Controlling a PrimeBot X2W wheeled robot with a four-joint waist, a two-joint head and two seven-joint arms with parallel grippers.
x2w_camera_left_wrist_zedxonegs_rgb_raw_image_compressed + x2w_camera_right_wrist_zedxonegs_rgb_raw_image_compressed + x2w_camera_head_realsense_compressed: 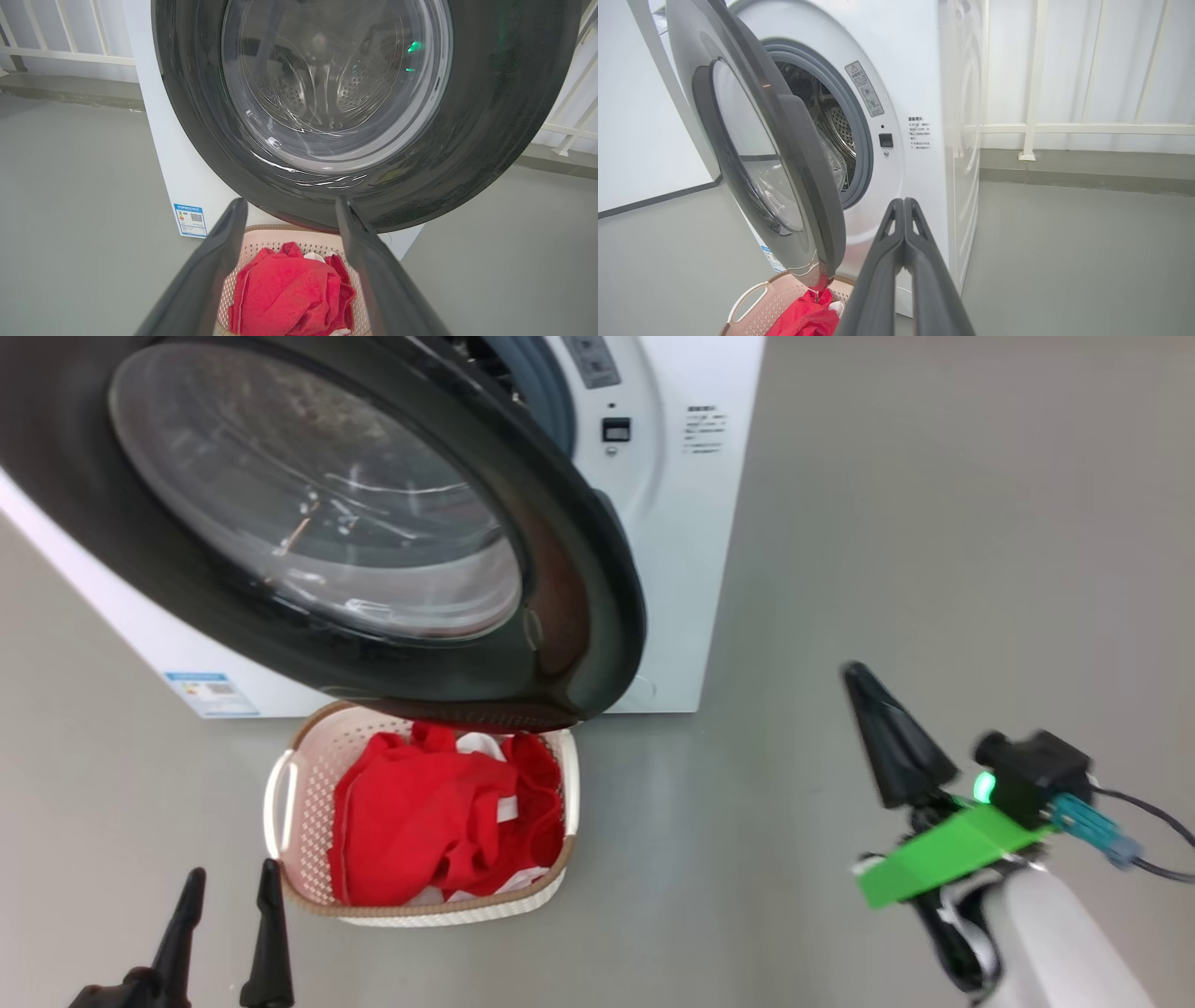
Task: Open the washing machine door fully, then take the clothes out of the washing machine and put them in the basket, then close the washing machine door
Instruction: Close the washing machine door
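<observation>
The washing machine door (308,523) stands partly open, its black rim and glass bowl swung out over the basket (308,775). The white washing machine (691,541) is behind it, its drum opening seen past the door (761,154) in the right wrist view. Red clothes (429,817) with white trim lie in the cream basket on the floor; the clothes (289,294) also show between my left fingers. My left gripper (229,901) is open, low and left of the basket, holding nothing. My right gripper (864,677) is shut and empty, out to the right of the machine, its fingers (903,219) pressed together.
Grey floor (934,523) stretches to the right of the machine. A white railing (1064,128) and a low kerb run along the wall behind. A blue label sticker (210,693) sits low on the machine's front.
</observation>
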